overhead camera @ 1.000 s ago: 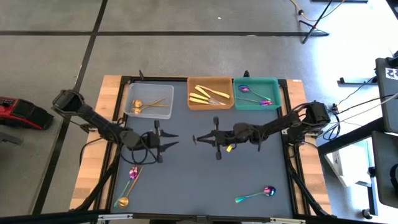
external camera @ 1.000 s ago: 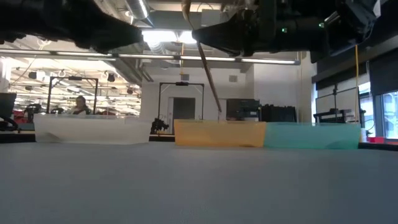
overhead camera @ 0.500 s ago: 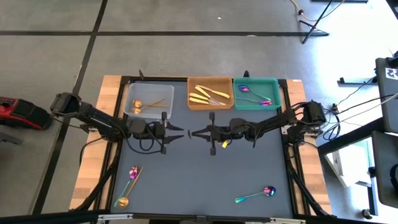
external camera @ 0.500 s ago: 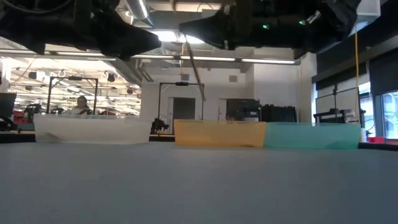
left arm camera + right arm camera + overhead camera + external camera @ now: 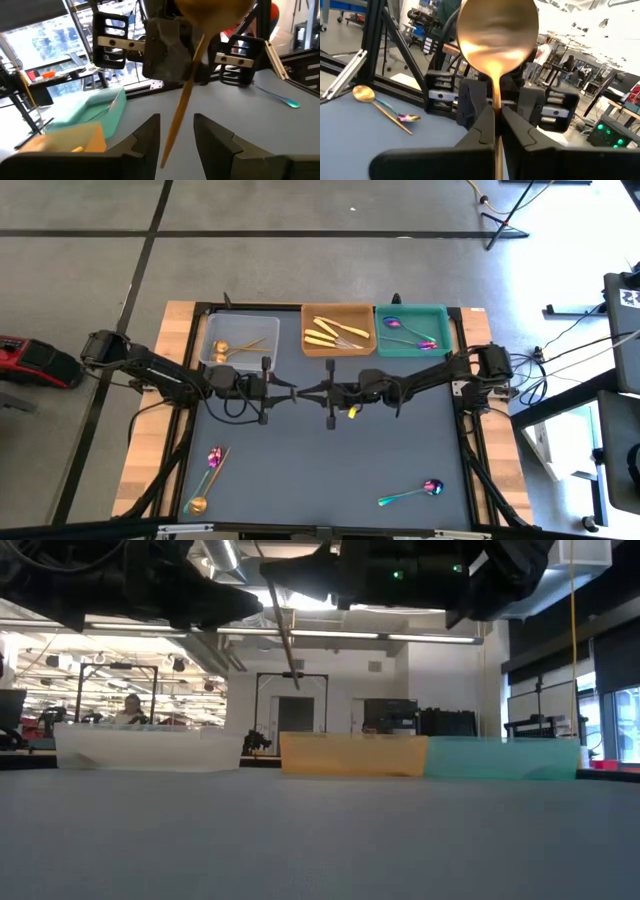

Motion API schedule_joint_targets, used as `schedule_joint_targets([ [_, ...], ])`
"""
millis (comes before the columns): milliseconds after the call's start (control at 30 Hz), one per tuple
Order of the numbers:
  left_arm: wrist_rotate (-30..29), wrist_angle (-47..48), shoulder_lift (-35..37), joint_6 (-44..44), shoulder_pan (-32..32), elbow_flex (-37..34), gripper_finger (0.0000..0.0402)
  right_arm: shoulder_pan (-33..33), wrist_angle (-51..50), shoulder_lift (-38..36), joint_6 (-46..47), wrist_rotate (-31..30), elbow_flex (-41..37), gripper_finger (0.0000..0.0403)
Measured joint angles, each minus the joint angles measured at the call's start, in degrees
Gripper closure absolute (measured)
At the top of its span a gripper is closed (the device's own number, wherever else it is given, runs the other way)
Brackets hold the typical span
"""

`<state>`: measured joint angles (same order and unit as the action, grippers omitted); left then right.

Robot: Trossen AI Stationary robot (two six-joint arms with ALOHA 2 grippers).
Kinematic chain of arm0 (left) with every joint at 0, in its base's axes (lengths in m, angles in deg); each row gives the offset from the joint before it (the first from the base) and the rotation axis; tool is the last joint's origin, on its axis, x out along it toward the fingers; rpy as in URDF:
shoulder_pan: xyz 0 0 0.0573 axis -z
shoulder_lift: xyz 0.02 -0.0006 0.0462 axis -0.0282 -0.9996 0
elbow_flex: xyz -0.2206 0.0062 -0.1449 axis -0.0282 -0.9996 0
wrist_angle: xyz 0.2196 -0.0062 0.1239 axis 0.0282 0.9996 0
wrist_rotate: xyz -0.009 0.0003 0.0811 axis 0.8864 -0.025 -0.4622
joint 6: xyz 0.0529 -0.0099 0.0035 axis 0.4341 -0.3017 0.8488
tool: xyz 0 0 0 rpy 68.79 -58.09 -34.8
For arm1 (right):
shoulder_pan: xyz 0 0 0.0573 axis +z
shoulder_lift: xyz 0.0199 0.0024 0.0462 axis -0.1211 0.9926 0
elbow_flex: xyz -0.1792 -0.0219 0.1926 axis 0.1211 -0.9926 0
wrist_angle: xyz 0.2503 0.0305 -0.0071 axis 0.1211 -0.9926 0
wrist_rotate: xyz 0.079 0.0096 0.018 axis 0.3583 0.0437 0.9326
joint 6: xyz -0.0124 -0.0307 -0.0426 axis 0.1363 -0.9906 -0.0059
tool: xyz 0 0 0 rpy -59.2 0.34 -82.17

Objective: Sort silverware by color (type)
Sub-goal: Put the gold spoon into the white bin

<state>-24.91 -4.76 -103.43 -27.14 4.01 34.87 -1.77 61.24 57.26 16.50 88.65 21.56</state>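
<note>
Just in front of the orange tray [image 5: 338,346], the right gripper [image 5: 495,122] is clenched on a gold spoon [image 5: 496,35], bowl up. The left gripper [image 5: 175,137] faces it with fingers parted, the spoon's handle hanging between them. 2 spoons lie side by side, nearer the table's front-left corner.

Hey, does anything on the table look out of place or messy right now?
Nothing is spilled or damaged. A copper-gold spoon and an iridescent spoon lie side by side at the left front of the table. The right gripper holds a third spoon in mid-air, facing the open left gripper.
</note>
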Motion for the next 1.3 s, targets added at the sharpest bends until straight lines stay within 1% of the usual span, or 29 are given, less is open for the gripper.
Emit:
schedule_joint_targets([
  [333,0.31,0.28,-1.04,-3.01,0.95,0.00,0.0288,0.00,-0.03,4.58,0.00,0.45,3.68,0.0398],
  [633,0.61,-3.52,-3.59,-3.54,2.19,0.00,0.0292,0.02,0.03,4.66,0.26,1.28,3.76,0.0398],
  [800,1.33,-6.21,-5.45,-4.68,2.45,0.00,0.0323,0.02,-0.39,4.66,0.66,3.59,3.76,0.0398],
  [967,1.84,-6.35,-7.35,-4.28,2.43,1.10,0.0380,0.04,-1.03,4.66,1.24,3.70,3.72,0.0397],
  [1033,2.02,-6.26,-7.89,-4.26,2.43,1.51,0.0389,0.08,-1.21,4.66,2.94,3.68,3.61,0.0397],
  [1100,2.05,-6.24,-7.91,-4.31,2.47,1.60,0.0385,0.07,-1.23,4.64,5.18,3.50,3.61,0.0396],
  [1200,-0.27,-5.41,-7.87,-4.57,2.43,1.73,0.0377,0.07,-1.65,4.62,8.47,1.04,3.61,0.0379],
  [1300,-4.17,-2.24,-6.90,-4.78,2.38,1.92,0.0378,0.16,-4.37,3.67,9.34,-2.49,3.63,0.0341],
])
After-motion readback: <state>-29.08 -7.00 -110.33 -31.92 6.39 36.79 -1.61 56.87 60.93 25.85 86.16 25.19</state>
